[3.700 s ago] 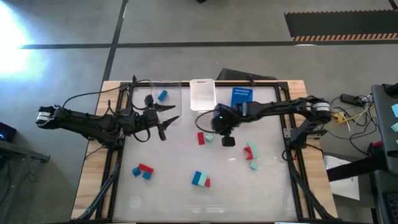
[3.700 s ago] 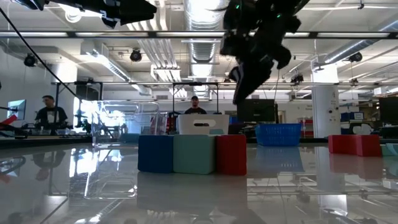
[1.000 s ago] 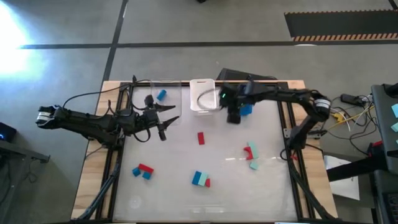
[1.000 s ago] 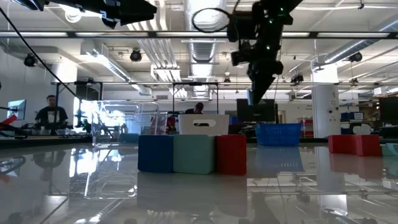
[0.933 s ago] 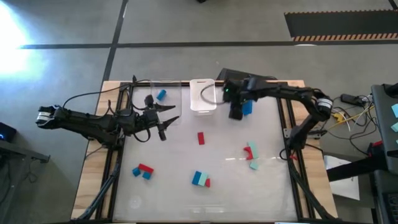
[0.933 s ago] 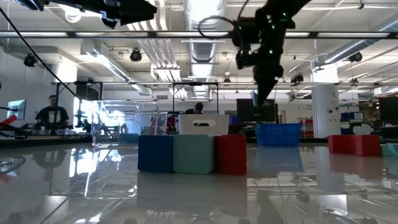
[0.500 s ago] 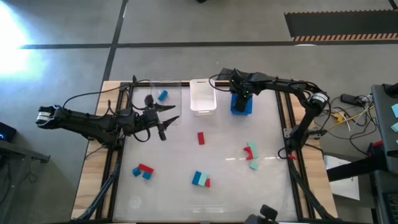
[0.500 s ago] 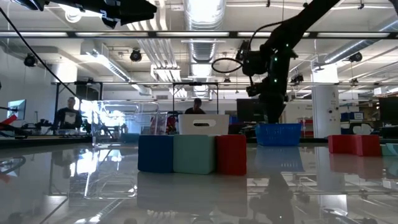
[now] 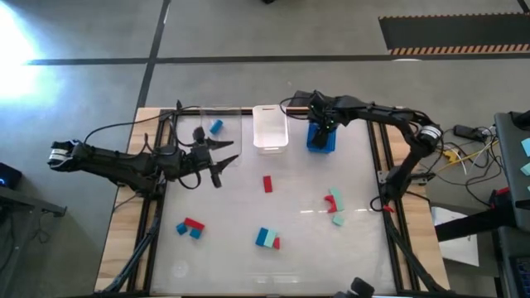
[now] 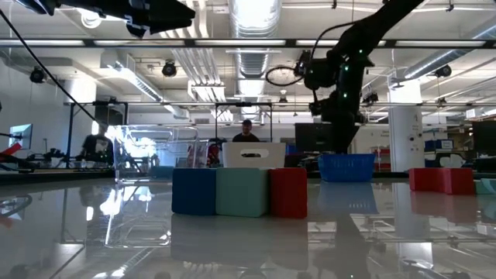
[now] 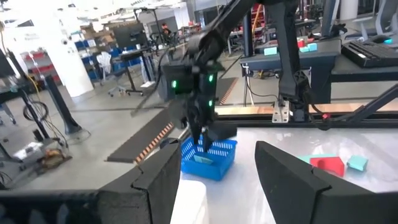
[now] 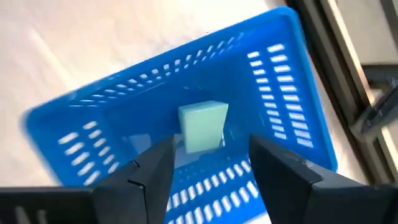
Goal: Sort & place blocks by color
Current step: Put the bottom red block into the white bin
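Observation:
My right gripper (image 12: pixel 211 148) hangs open, pointing steeply down over the blue bin (image 12: pixel 273 74) at the table's far right. A mint block (image 12: pixel 202 127) lies inside that bin, below and between the fingers and apart from them. A blue block (image 9: pixel 216 127) lies in the clear bin (image 9: pixel 199 116). Loose on the table are a red block (image 9: pixel 267 183), a red and mint group (image 9: pixel 334 204), a blue and red group (image 9: pixel 190 227) and a blue, mint and red row (image 9: pixel 267 239). My left gripper (image 9: pixel 222 163) waits open and level above the table's left side.
A white bin (image 9: pixel 270 126) stands between the clear bin and the blue bin along the far edge. A black frame (image 9: pixel 379 178) borders the table. Bare tabletop (image 9: pixel 240 203) lies between the block groups. People stand in the room behind the table.
My right gripper has gone toward the table's far right corner, from near the lone red block to above the blue bin, and has sunk a little. The loose blocks on the table have stayed where they were.

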